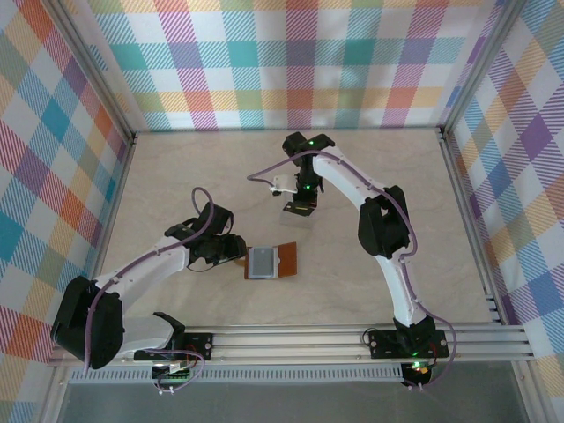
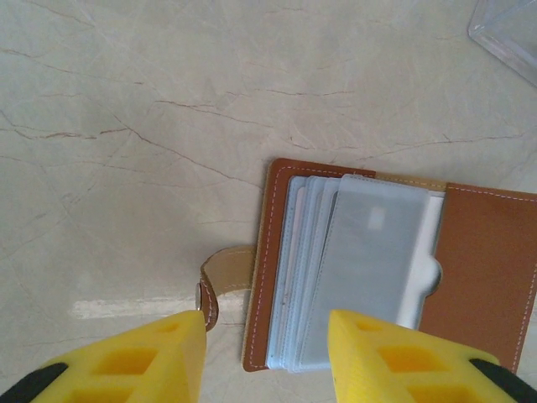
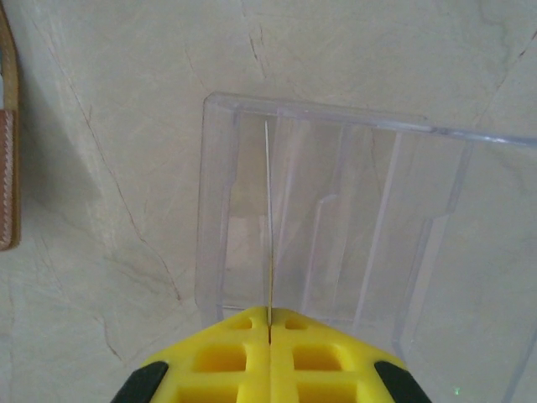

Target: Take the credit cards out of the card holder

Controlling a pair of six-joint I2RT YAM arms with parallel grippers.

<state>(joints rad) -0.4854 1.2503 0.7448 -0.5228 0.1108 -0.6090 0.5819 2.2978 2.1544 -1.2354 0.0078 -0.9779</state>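
Observation:
The reddish-brown card holder [image 1: 285, 259] [image 2: 491, 269] lies open on the table, its grey clear-plastic pockets [image 2: 369, 269] fanned out and its strap tab [image 2: 222, 273] curling to the left. A whitish card edge [image 2: 424, 269] peeks from the top pocket. My left gripper [image 1: 236, 249] [image 2: 267, 336] stands open over the holder's left edge, one finger by the strap and the other over the pockets. My right gripper [image 1: 300, 207] [image 3: 270, 323] is shut on a thin credit card [image 3: 269, 235], seen edge-on and upright above a clear plastic tray [image 3: 377, 227].
The clear tray [image 1: 298, 218] sits just behind the card holder, and its corner [image 2: 508, 29] shows in the left wrist view. The holder's brown edge [image 3: 7, 168] lies left of the tray. Checked walls enclose the pale marbled table [image 1: 176, 176].

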